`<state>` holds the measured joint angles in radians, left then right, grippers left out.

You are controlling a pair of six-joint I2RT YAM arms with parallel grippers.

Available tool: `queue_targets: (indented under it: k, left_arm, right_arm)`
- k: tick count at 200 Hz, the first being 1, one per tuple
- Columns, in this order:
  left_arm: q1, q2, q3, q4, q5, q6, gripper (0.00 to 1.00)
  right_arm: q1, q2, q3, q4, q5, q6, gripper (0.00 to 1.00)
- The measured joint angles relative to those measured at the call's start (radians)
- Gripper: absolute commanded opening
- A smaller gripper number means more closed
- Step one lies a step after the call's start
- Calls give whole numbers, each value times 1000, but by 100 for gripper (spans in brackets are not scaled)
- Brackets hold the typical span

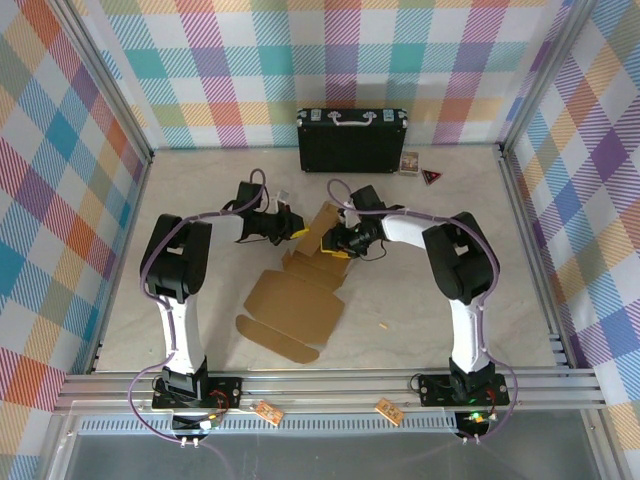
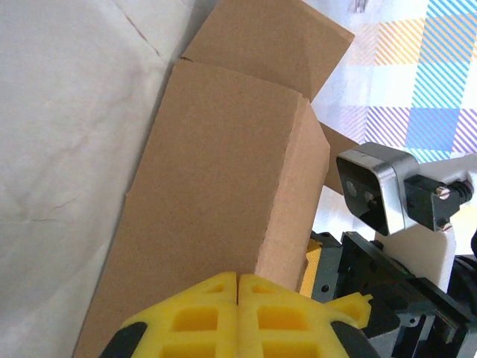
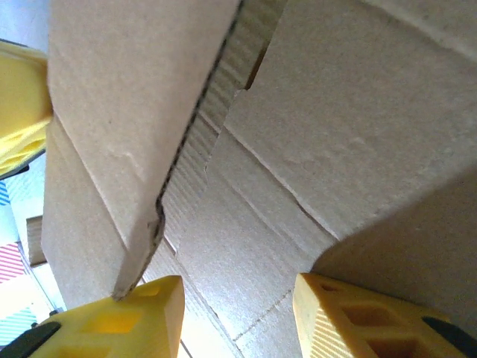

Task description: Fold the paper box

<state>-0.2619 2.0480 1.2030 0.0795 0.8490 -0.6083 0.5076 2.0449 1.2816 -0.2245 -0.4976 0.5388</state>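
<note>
Pressing left gripper (image 2: 238,287) jaws fully together beside a raised wall (image 2: 216,194) of the paper box (image 1: 296,303), at tabletop (image 1: 200,190) centre; holding right gripper (image 3: 238,298) jaws half-open astride a flap (image 3: 112,112), unclamped; favouring creasing squarely along the score.

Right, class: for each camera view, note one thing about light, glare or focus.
Top external: even light, faint shadows, brown corrugated cardboard paper box sharp. Left wrist: checked wall washed out behind. Right wrist: nearby yellow fingertips soft, glare at left edge.

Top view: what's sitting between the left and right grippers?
Raised flaps of the paper box stand between the left gripper and right gripper, in the top external view.
</note>
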Motion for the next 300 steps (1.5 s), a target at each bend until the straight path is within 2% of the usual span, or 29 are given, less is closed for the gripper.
queue_targets:
  k: [22,67,113,131,152,180,202,234,256,274,300]
  left_arm:
    - [-17,6,0,3,11,3,0]
    - [-44,22,-12,31,26,3,0]
    - [-69,46,-18,47,6,21,0]
    - [-90,58,-1,7,-21,50,0]
    - [-108,63,23,-33,-40,76,0]
    - [-127,73,55,-87,-74,107,0]
    - [-138,78,74,-130,-111,132,0]
    - [-146,78,93,-173,-140,157,0]
    - [-149,78,100,-186,-153,162,0]
    - [-150,78,103,-195,-156,165,0]
    - [-150,75,103,-207,-162,174,0]
  right_arm:
    - [-6,-50,-87,72,12,4,42]
    - [-23,-113,-227,224,18,24,31]
    - [-59,-126,-309,357,-50,47,27]
    - [-75,-137,-357,431,-73,78,28]
    - [-100,-152,-412,515,-110,121,35]
    - [-122,-165,-445,573,-133,158,37]
    - [-135,-191,-461,551,-128,164,37]
    - [-145,-317,-443,357,-66,143,37]
    - [-145,-410,-405,284,-45,125,32]
    - [-139,-377,-314,240,-62,114,28]
    - [-98,-225,-170,196,-71,95,22]
